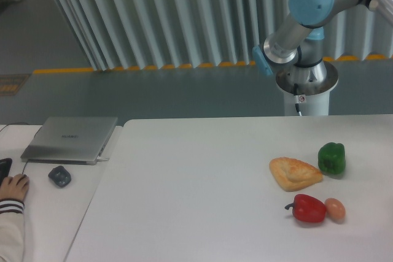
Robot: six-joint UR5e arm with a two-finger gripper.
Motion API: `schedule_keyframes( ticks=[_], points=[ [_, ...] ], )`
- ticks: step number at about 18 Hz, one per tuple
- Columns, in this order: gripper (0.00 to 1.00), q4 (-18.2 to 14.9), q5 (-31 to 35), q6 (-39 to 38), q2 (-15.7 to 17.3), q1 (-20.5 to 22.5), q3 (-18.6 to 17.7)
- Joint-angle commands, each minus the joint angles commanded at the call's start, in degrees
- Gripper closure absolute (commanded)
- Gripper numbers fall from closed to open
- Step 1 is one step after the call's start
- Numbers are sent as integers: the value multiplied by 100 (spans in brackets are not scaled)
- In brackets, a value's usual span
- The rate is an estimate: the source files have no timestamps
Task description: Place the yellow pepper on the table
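Only the arm (pixel 307 13) is showing at the top right; the gripper is sitting out of frame, so I can't tell how it's set. No yellow pepper showing anywhere either. On the tabletop (pixel 196 182), a bread pastry (pixel 295 173), green pepper (pixel 331 157), red pepper (pixel 309 208) and egg (pixel 335 209) are sitting at the right.
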Motion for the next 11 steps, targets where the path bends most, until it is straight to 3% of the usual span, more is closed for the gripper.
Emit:
schedule_keyframes(
  ticks=[11],
  points=[
    [0, -18, 387, -62, -35, -9, -281]
  ],
)
